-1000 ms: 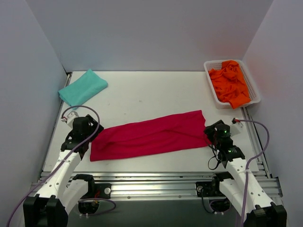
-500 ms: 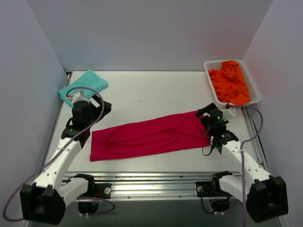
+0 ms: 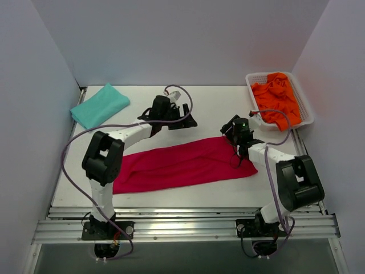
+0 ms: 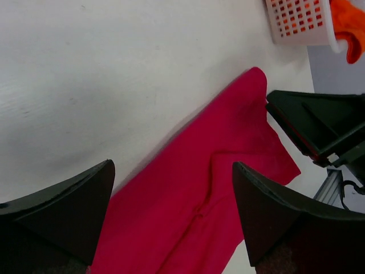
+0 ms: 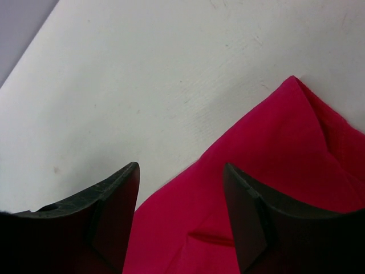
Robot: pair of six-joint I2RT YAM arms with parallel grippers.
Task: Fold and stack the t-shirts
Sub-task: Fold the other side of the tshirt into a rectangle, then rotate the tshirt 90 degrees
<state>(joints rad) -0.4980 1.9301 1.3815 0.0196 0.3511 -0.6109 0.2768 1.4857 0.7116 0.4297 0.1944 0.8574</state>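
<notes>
The crimson red t-shirt (image 3: 182,162) lies folded into a long strip across the table's middle. It also shows in the left wrist view (image 4: 211,194) and the right wrist view (image 5: 274,188). My left gripper (image 3: 185,121) is open and empty, reached far over the table above the strip's far edge. My right gripper (image 3: 231,132) is open and empty over the strip's right far corner. The teal t-shirt (image 3: 100,105) lies folded at the back left. The orange t-shirts (image 3: 276,100) are heaped in a basket.
A white slotted basket (image 3: 255,108) stands at the back right; its corner shows in the left wrist view (image 4: 296,23). White walls close in the table on three sides. A metal rail (image 3: 182,220) runs along the near edge.
Both arms have swung from the strip's ends toward the table's middle. The left arm has reached far to the right; the right arm has moved back and left. The shirt has shifted a little.
</notes>
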